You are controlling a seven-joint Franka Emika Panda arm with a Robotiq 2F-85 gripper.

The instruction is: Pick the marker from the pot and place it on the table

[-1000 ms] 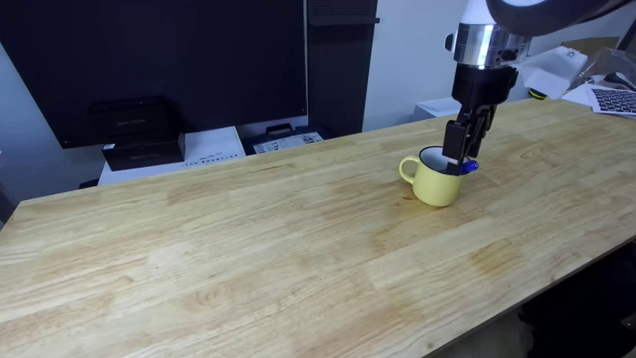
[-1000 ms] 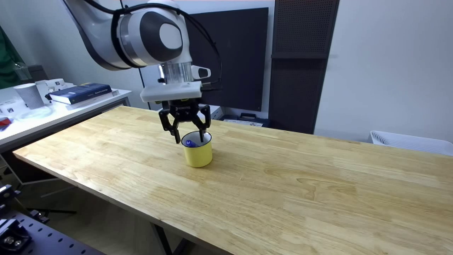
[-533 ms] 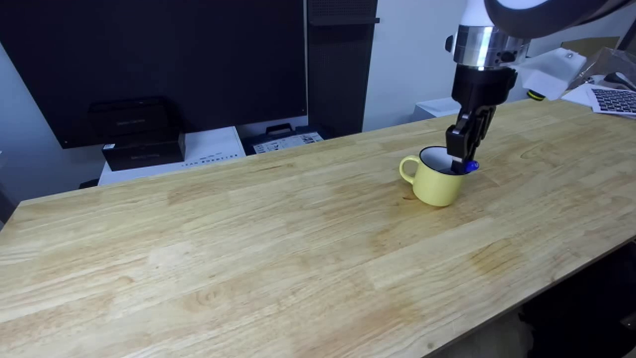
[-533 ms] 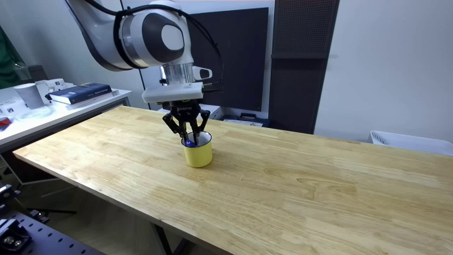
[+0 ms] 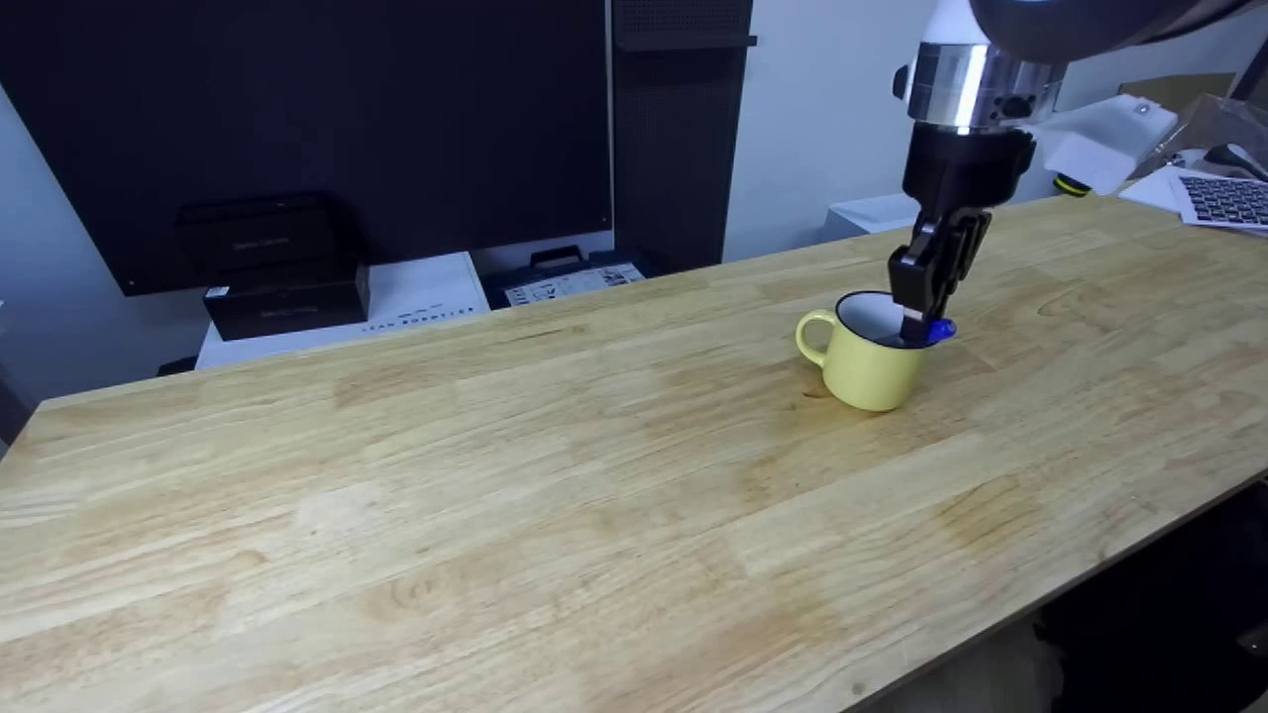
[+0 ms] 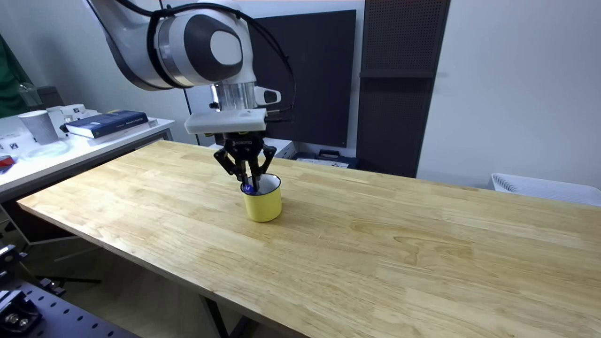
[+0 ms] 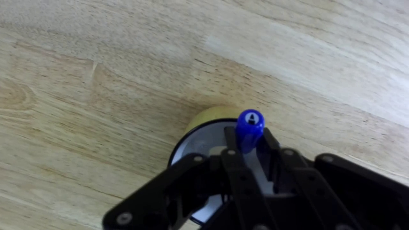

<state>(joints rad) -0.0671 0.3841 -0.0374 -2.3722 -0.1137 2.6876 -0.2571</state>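
Observation:
The pot, a yellow mug [image 6: 264, 209] with a dark rim and white inside, stands upright on the wooden table [image 5: 495, 495]. Its side handle [image 5: 814, 337] shows in an exterior view. Leaning at the mug's rim is the blue marker [image 7: 250, 126], only its capped upper end showing; the lower part is hidden by the mug and the fingers. My gripper [image 7: 249, 132] points down into the mug's mouth and is shut on the marker, one finger against each side of it. In both exterior views the fingertips are at or just below rim height.
A laptop [image 5: 1228, 201] and loose items lie at the table's far end in an exterior view. Beside the table stands a white side table with a blue book [image 6: 107, 123] and a grey cup [image 6: 39, 126]. A white basket [image 6: 544, 190] sits behind the table edge.
The fingers have closed from wide apart onto the marker. Over the last half second gripper and marker have shifted slightly left in an exterior view. The mug has stayed in place.

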